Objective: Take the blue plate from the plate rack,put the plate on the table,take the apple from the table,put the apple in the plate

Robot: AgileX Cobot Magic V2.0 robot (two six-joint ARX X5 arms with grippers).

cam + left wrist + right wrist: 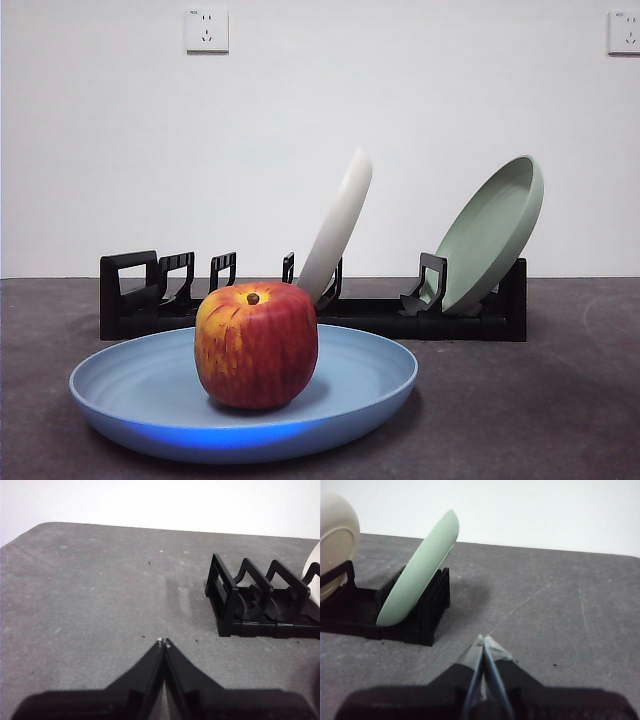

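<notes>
The blue plate point(370, 385) lies flat on the table point(540, 400) in front of the plate rack point(130, 295). The red apple point(256, 345) stands upright in the plate, about at its middle. Neither arm shows in the front view. My left gripper point(163, 641) is shut and empty, hovering over bare table point(90, 600) beside the rack's handle end point(225, 600). My right gripper point(482, 640) is shut and empty, over the table point(560, 605) beside the rack's other end point(430, 615).
A cream-white plate point(338, 225) leans in the rack's middle slots and a pale green plate point(490, 235) leans at its right end. The green plate point(417, 575) and cream plate point(337, 535) also show in the right wrist view. A white wall stands behind the table.
</notes>
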